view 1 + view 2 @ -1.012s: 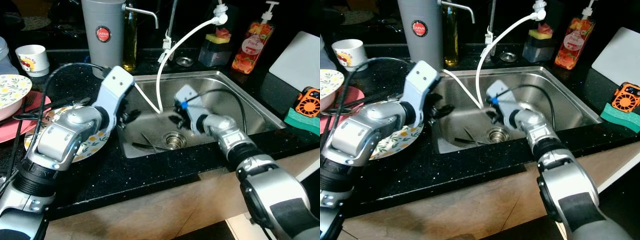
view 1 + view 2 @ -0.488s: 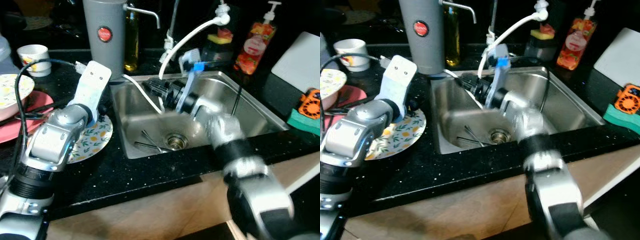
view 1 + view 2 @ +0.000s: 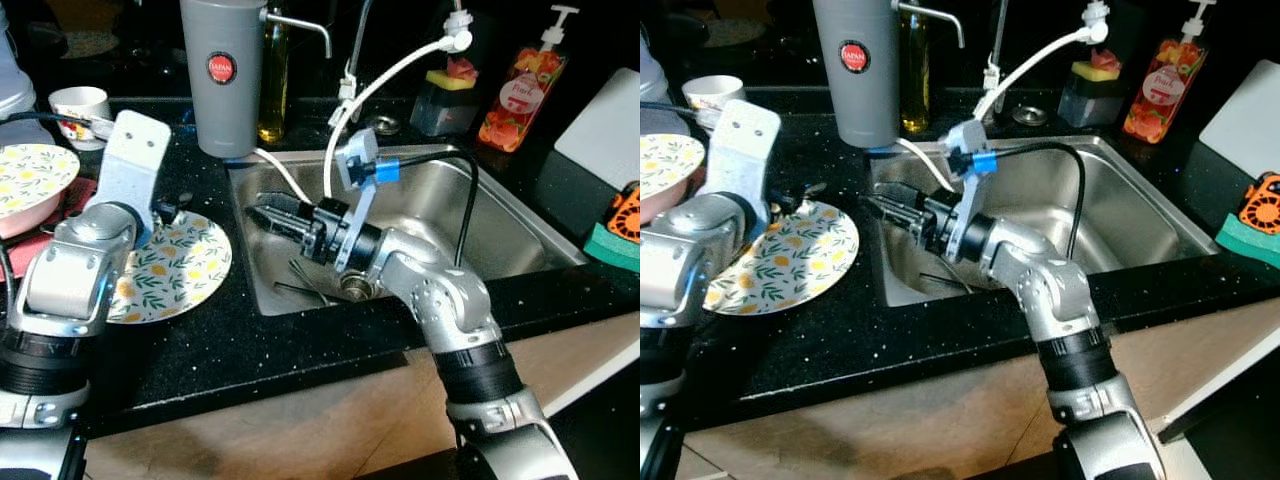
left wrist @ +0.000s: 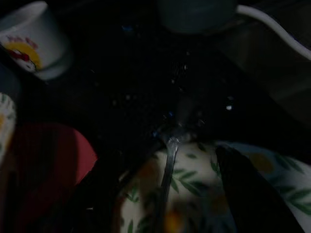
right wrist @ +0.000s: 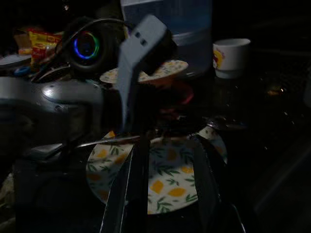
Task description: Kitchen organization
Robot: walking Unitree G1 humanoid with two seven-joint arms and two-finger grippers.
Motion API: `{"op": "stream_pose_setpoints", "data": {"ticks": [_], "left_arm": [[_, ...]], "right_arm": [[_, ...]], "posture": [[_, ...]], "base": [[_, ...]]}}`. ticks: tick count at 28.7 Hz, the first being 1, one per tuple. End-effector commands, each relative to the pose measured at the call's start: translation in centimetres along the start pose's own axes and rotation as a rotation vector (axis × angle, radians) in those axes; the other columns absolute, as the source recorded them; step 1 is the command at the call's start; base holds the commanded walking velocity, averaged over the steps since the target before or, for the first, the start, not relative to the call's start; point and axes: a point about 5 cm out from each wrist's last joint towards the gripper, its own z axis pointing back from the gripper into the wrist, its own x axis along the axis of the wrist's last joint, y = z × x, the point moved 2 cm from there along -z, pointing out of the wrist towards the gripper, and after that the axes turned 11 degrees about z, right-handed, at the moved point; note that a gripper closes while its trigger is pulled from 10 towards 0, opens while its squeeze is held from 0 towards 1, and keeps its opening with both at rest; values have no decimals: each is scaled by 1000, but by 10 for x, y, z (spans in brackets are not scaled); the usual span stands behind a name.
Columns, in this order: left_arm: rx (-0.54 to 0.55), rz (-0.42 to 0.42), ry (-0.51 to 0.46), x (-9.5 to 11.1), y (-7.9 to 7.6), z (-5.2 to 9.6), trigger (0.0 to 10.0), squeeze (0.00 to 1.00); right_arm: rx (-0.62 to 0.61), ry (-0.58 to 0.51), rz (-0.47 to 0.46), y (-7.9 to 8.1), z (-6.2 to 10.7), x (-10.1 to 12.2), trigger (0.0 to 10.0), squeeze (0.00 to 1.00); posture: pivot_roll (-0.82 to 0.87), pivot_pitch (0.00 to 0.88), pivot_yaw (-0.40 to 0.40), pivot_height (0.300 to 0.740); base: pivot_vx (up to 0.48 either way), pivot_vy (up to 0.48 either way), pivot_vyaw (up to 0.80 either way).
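Observation:
A floral plate (image 3: 185, 270) lies on the black counter left of the steel sink (image 3: 500, 215). A metal spoon (image 4: 167, 160) rests on the plate's far rim. My left gripper (image 4: 165, 174) hovers over that rim, open, with a finger on each side of the spoon. The right arm reaches leftward across the sink, and my right gripper (image 3: 264, 212) points at the plate from above the basin's left end, open and holding nothing. Thin utensils (image 3: 305, 282) lie near the drain.
A grey flask (image 3: 222, 75), an oil bottle (image 3: 272, 80) and a white cup (image 3: 82, 103) stand behind. A floral bowl (image 3: 30, 180) sits on a pink plate (image 3: 35, 250) at the left. A white hose (image 3: 400, 70) arcs over the sink. Soap bottle (image 3: 520, 95) and orange gadget (image 3: 625, 210) at the right.
My right gripper rose from near the drain and swung left toward the plate. The left arm drew back from the sink edge to sit over the plate.

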Motion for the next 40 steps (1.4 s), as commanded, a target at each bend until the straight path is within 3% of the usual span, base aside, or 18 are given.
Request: {"op": "stream_pose_setpoints", "data": {"ticks": [1,7,14,21,29,33,40], "left_arm": [[1,27,54,-13,1,-2,10000,0],[14,0,108,-21,7,-2,10000,0],[22,-30,144,-28,12,-2,10000,0],[1,-34,183,-39,11,-6,10000,0],[-37,11,203,-46,9,-11,10000,0],[-73,91,188,-42,6,-14,10000,0],[-94,77,154,-36,3,-16,10000,0]], "right_arm": [[12,32,9,5,3,-2,10000,0],[120,70,-26,25,6,3,10000,0],[212,118,-31,36,12,-2,10000,0],[142,207,-15,27,16,-19,10000,0],[107,236,-23,22,20,-24,10000,0],[104,232,-16,20,21,-22,10000,0],[100,231,-7,19,20,-21,10000,0]], "posture": [[-5,116,-71,740],[-3,116,-73,740],[-4,118,-76,740],[-9,125,-78,740],[-15,128,-76,740],[-18,128,-77,740],[-18,129,-79,740]], "base": [[0,0,0],[0,0,0],[0,0,0],[0,0,0],[0,0,0],[0,0,0],[0,0,0]]}}
